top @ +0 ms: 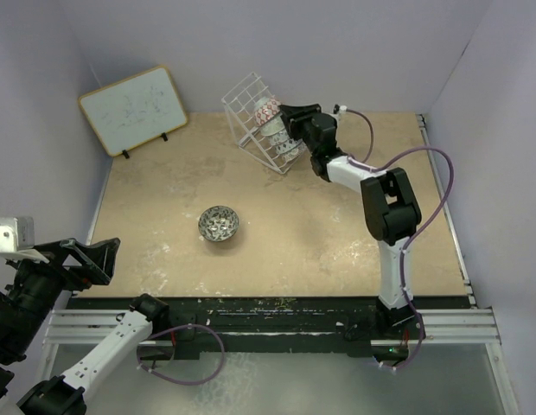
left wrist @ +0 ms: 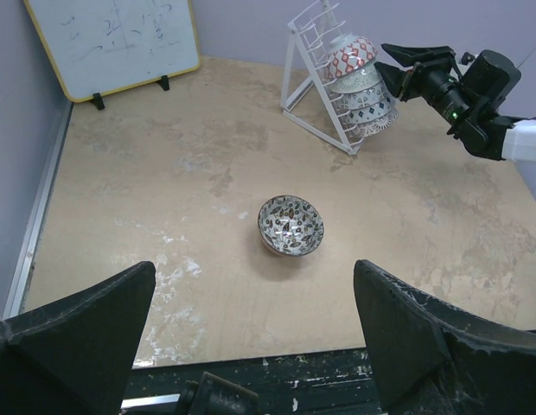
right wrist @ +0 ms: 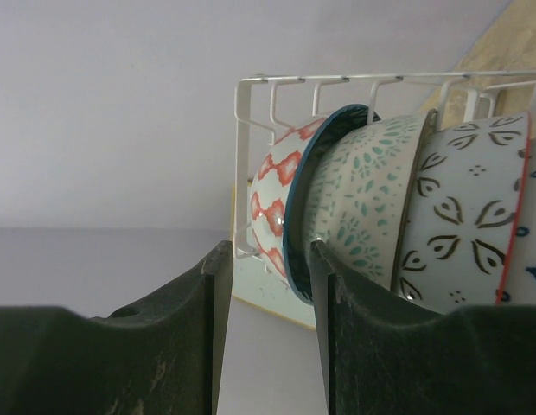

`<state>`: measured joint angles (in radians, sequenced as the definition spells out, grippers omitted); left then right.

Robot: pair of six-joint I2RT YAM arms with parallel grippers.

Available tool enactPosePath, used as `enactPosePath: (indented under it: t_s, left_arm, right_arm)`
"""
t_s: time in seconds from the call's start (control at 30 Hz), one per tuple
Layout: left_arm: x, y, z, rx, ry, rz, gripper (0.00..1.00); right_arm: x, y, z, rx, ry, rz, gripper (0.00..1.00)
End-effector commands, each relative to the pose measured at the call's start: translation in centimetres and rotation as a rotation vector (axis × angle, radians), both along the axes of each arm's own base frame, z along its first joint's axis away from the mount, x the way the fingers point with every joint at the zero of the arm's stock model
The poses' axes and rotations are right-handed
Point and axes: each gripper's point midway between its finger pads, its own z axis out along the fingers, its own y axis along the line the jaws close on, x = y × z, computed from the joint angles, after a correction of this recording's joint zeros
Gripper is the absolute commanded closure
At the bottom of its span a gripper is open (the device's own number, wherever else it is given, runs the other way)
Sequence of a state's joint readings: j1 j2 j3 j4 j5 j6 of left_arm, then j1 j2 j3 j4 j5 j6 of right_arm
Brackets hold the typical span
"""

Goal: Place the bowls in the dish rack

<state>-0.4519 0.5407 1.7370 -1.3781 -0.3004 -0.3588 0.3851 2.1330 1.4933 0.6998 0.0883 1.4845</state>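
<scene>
**A:** What's nearest?

**B:** The left gripper (left wrist: pixel 255 337), jaws spread wide and holding nothing, above the bench's (top: pixel 337 242) near edge.

**A:** And past it?

**B:** The grey-silver bowl (left wrist: pixel 290 225) sits upright alone on the open bench, well apart from both grippers.

**A:** The rest of the bowls?

**B:** Four stand on edge in the tilted dish rack (left wrist: pixel 315 78) at the far side. The red-pink bowl (right wrist: pixel 272 207) is topmost, with the pale green-white bowl (right wrist: pixel 363 199) just under it.

**A:** The right gripper (right wrist: pixel 270 285)?

**B:** It is at the rack, jaws narrow, with the red-pink bowl's rim between them. I cannot tell if they pinch it.

**A:** Farther still?

**B:** A whiteboard (top: pixel 132 110) is in the far left corner.
</scene>
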Motion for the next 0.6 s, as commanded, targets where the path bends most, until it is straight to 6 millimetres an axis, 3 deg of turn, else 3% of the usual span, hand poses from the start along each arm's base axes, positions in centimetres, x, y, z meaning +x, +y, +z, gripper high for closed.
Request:
enactPosePath:
  t_s: [0.0,0.2,0.37,0.47,0.57]
  left_arm:
    - [0.2,0.0,0.5,-0.021,-0.019,0.009,0.01]
    - [0.2,0.1,0.4,-0.015,-0.015,0.016,0.01]
    - [0.4,0.1,0.4,-0.011,-0.012,0.019,0.01]
    - [0.6,0.0,0.4,-0.008,-0.011,0.019,0.01]
    - [0.8,0.0,0.6,-0.011,-0.017,0.020,0.01]
  right_arm:
    - [-0.9,-0.9,3.1,-0.018,-0.064,-0.012,0.56]
    - [-3.0,-1.9,5.4,-0.069,-0.111,-0.015,0.56]
    - [-6.6,-1.8,7.1,-0.199,-0.144,0.017,0.52]
    - [-9.0,-1.2,7.9,-0.312,-0.167,0.046,0.51]
    - [-12.0,1.3,8.4,-0.491,-0.187,0.119,0.49]
